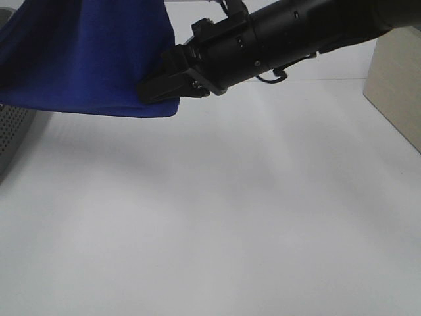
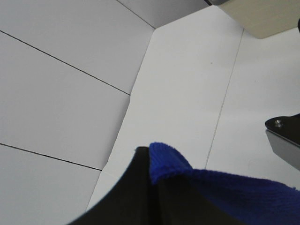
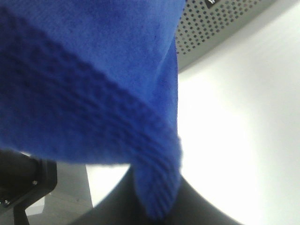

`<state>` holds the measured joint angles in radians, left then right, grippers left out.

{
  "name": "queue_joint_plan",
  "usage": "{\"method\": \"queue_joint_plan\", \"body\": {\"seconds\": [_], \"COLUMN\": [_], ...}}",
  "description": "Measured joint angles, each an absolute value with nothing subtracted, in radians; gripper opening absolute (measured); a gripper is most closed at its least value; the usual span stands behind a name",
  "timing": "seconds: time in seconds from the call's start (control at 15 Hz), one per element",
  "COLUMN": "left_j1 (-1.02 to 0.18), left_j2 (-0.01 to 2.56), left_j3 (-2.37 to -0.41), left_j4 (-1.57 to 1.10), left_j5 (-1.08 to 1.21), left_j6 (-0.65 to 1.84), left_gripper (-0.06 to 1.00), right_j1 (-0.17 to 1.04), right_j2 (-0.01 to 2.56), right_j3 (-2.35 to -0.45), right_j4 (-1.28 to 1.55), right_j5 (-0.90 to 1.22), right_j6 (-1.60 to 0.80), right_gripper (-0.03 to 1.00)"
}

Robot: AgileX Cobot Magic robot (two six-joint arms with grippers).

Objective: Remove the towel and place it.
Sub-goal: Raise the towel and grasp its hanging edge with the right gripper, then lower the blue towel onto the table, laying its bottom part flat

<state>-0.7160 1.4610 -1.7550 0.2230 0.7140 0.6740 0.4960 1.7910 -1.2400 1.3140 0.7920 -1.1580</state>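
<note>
**Blue towel held off the table between both grippers**

Nearest the high camera, the smooth white tabletop (image 1: 217,230) lies bare. Past it, the black right gripper (image 1: 152,91) reaches in from the right. It is clamped on the lower side edge of the large royal-blue plush microfibre towel (image 1: 85,52). In its wrist view the towel's stitched hem (image 3: 154,187) runs down between the dark fingers.

The towel hangs at the upper left of the high view, clear of the tabletop, with its top out of frame. The left gripper (image 2: 147,164) is closed on another corner of the towel, where blue cloth bulges up beside its black finger (image 2: 131,187).

At the left edge stands a grey perforated plastic basket (image 1: 12,135), partly overlapped by the towel; its inside is hidden. At the far right stands a pale beige wood-grain box (image 1: 395,85). Only its outer walls show, so its contents cannot be told.
</note>
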Motion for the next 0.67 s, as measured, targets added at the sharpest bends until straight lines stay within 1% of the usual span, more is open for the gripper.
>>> {"method": "queue_joint_plan", "body": {"seconds": [0.2, 0.4, 0.53, 0.67], "left_j1": [-0.716, -0.716, -0.716, -0.709], "left_j2": [1.494, 1.505, 1.505, 1.505], "left_j3": [-1.755, -1.755, -1.755, -1.755], "left_j4": [0.223, 0.231, 0.271, 0.282], "left_j5": [0.632, 0.536, 0.46, 0.416], "left_j6": [0.606, 0.591, 0.578, 0.561], "left_gripper": [0.0, 0.0, 0.0, 0.0], "right_j1": [0.496, 0.496, 0.496, 0.496], "right_j2": [1.675, 1.596, 1.58, 1.58], "right_j3": [-1.297, -1.429, -1.586, -1.696], "right_j4": [0.95, 0.433, 0.081, -0.09], "right_j5": [0.757, 0.78, 0.887, 0.923], "right_j6": [-0.831, -0.45, -0.262, -0.215], "right_gripper": [0.02, 0.02, 0.02, 0.02]}}
